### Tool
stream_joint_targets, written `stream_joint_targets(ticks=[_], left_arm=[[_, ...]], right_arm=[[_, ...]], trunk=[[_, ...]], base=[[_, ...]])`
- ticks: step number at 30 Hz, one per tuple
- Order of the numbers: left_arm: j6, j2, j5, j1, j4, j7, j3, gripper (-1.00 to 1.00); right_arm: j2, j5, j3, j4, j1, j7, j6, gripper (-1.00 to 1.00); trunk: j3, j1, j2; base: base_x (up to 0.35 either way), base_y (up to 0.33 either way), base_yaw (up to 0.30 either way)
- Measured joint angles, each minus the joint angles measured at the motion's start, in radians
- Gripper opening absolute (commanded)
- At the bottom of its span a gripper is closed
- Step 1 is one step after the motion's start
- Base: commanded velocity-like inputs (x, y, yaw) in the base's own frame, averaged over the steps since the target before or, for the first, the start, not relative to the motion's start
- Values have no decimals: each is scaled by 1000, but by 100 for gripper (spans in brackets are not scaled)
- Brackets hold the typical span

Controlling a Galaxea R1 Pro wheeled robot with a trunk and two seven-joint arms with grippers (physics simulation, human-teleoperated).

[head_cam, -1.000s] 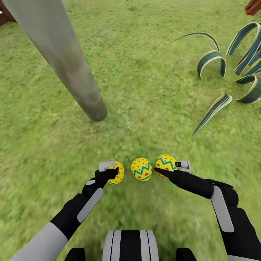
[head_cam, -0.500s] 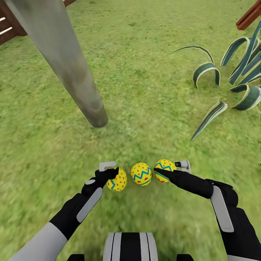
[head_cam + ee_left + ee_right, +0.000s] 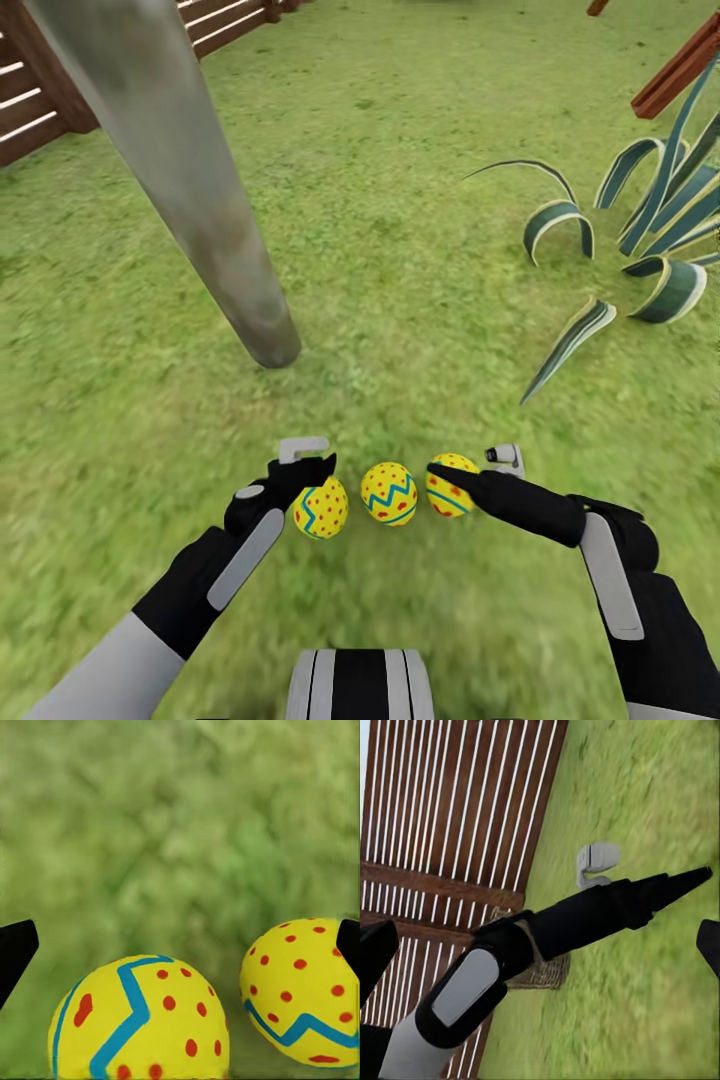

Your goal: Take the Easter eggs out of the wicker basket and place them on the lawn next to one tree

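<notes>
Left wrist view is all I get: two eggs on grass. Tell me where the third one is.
Observer: Head view shows the third egg at the right gripper fingertips, in a row with the left egg and the middle egg on the lawn.
Operator: Give me the tree's position.
Observer: The tree meets the lawn ahead of the left egg, slightly to its left.
Operator: Report the basket.
Observer: Right wrist view shows the wicker basket by the wooden fence.

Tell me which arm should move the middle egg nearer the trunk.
Left, probably: its open pincer has the middle egg off at its right finger, per its wrist view, and the trunk stands on its side.
</notes>
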Motion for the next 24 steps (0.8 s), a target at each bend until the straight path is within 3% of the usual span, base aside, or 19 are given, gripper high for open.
stream_joint_targets(ticks=[5, 9, 16, 24], left_arm=[[112, -4, 7, -2, -12, 21, 12, 100], [187, -4, 10, -1, -30, 40, 53, 100], [214, 3, 9, -2, -37, 45, 86, 100], [270, 1, 8, -2, -76, 46, 92, 100]], right_arm=[[-1, 4, -5, 1, 0, -34, -28, 100], [3, 4, -3, 2, 0, -36, -43, 100], [2, 7, -5, 4, 0, -72, -49, 100], [0, 7, -6, 5, 1, -100, -81, 100]], trunk=[[22, -2, 1], [38, -4, 2], [65, -7, 4], [96, -11, 6]], base=[[0, 0, 0], [-5, 0, 0], [-199, 0, 0], [-251, -20, 0]])
